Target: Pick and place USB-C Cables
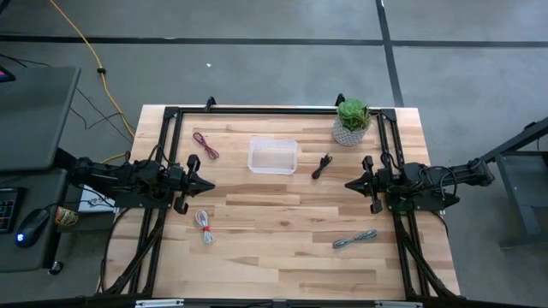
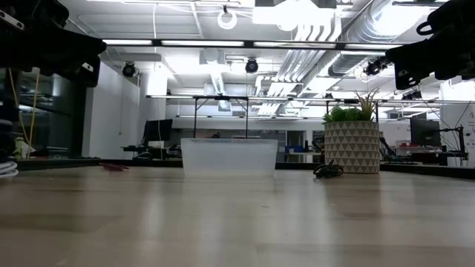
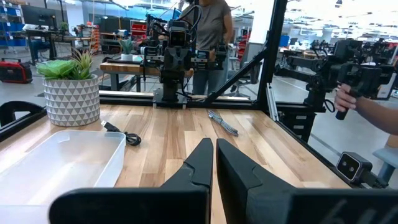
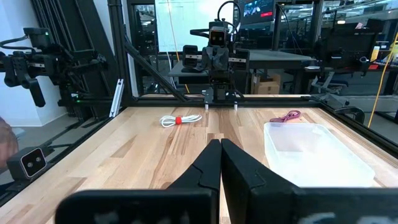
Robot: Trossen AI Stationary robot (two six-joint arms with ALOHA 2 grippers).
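Dark left gripper (image 1: pixel 208 184) and right gripper (image 1: pixel 349 184) level, jaws closed

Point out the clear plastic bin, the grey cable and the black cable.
clear plastic bin (image 1: pixel 272 145), high view, far rim
grey cable (image 1: pixel 354 240), high view, middle of bundle
black cable (image 1: pixel 322 166), high view, middle of bundle

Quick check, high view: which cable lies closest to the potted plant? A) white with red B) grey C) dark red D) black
D. The black cable lies just below the potted plant, right of the clear bin; the dark red cable is left of the bin, the white-and-red cable and grey cable lie nearer the front edge.
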